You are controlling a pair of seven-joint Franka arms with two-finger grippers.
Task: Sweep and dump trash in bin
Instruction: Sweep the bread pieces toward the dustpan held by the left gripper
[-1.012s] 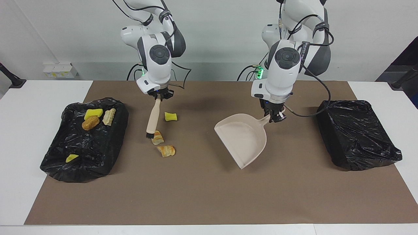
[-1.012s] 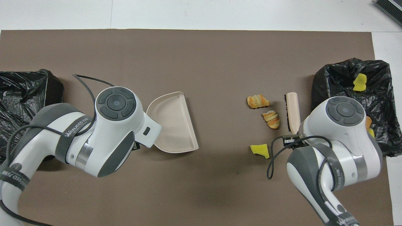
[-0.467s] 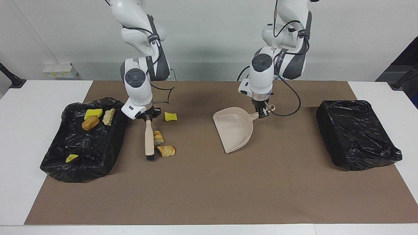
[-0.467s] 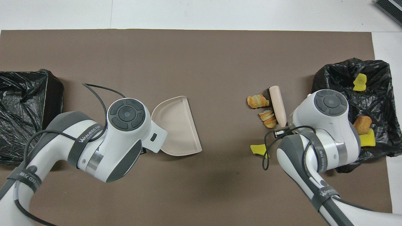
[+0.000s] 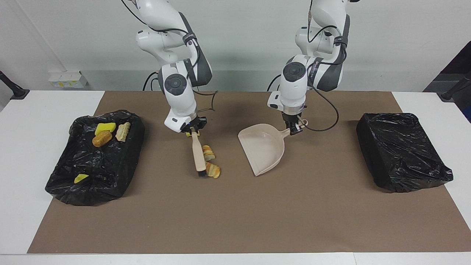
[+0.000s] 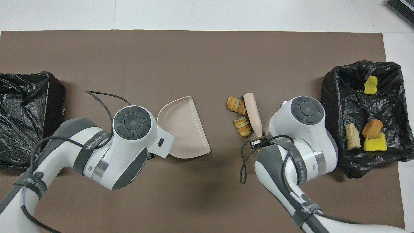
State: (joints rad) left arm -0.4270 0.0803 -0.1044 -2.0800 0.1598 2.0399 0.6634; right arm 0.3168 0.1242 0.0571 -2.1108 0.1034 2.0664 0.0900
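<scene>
Right gripper (image 5: 194, 131) has its fingers clamped on the brush (image 5: 198, 155), bristles down beside two pastry bits (image 5: 210, 162) mid-table, so they can get shoved toward the dustpan (image 5: 265, 149). Left gripper (image 5: 295, 129) grips the dustpan handle, mouth angled to catch them.

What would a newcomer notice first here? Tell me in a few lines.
Mid-table, the right hand is shut on a beige-handled brush lying against two golden-brown striped pastry pieces on the brown mat. Beside them, toward the left arm's end, the left hand is shut on the handle of an empty beige plastic dustpan. At the right arm's end, a black-lined bin holds yellow sponge chunks and bread bits.
</scene>
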